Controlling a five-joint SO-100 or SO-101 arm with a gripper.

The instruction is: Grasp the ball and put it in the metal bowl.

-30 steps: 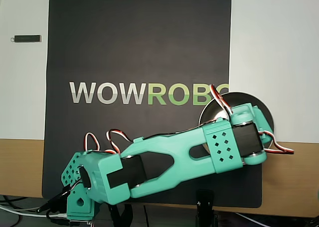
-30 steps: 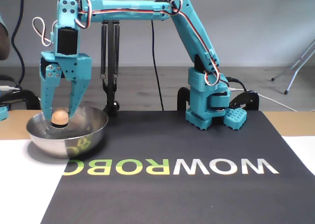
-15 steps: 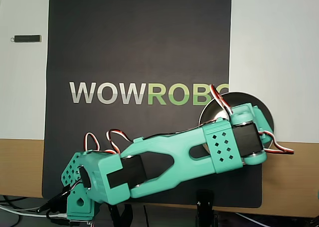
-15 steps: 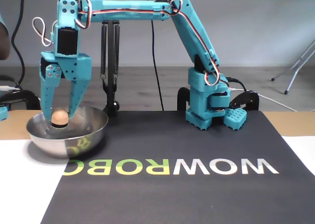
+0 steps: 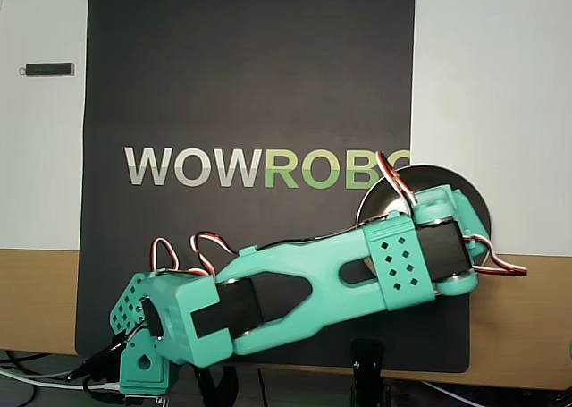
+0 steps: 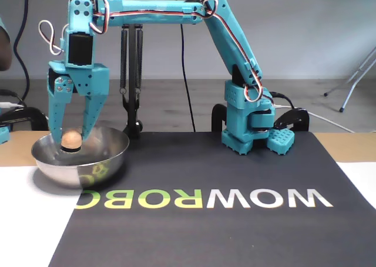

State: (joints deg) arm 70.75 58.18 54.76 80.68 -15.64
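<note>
**Ball held inside the bowl**

The gripper (image 6: 71,137) is hanging with jaws spread, the ball (image 6: 71,139) held between them in the metal bowl (image 6: 88,168). Overhead, the arm (image 5: 340,277) is hiding the ball. A black mat (image 6: 235,220) is covering the table.

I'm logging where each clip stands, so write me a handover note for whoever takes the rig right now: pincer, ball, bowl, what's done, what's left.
Pincer: pointing down into the metal bowl, fingers either side of the ball, still gripping it.
Ball: inside the bowl, just above the rim line in the fixed view; hidden under the arm in the overhead view.
Bowl: at the mat's edge.
Done: ball carried to the bowl.
Left: release the ball, lift the pincer clear.
</note>
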